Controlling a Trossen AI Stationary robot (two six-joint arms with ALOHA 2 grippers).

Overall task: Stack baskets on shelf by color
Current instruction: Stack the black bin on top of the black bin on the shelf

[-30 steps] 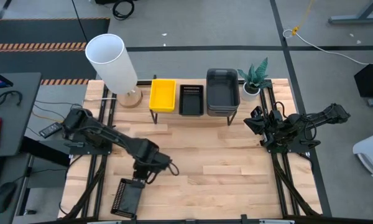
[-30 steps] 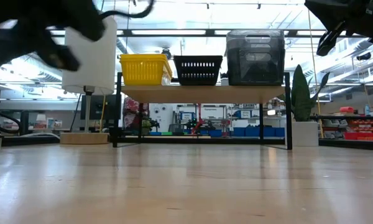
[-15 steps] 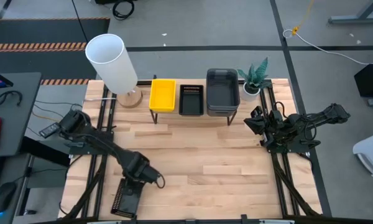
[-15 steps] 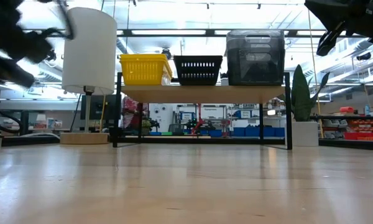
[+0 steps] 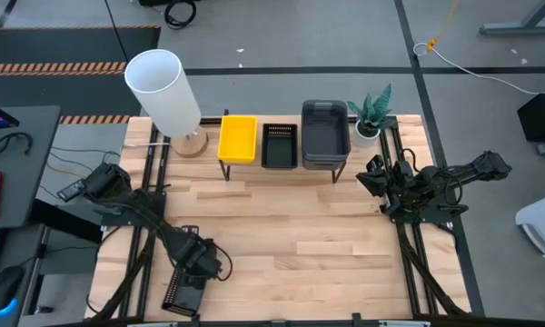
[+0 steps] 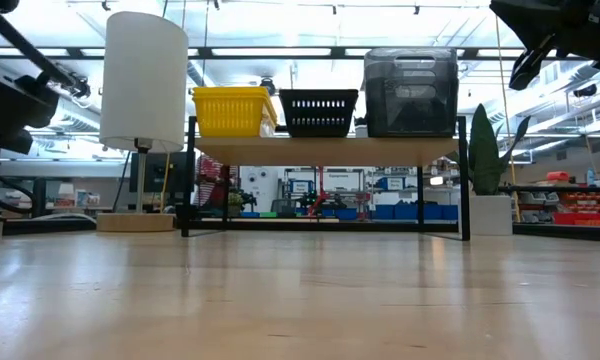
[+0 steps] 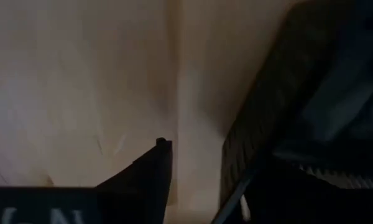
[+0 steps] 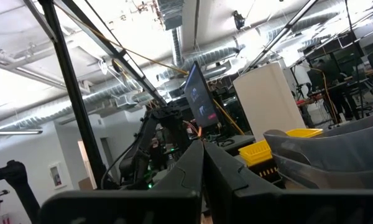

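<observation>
Left gripper (image 5: 193,277), fingers spread wide, straddles the rim of a black basket (image 5: 183,293) at the counter's (image 5: 300,236) near-left edge. Yellow (image 5: 238,139), black (image 5: 279,145) and grey baskets (image 5: 325,133) occupy the shelf (image 6: 325,150). Right gripper (image 5: 371,174), fingers pressed together, waits beside the shelf.

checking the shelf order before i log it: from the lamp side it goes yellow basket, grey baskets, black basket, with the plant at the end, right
Not quite: the order is wrong. In the high view, from the lamp side the shelf holds the yellow basket, then the black basket, then the grey baskets, with the plant at the end. The low view shows the same order.
</observation>
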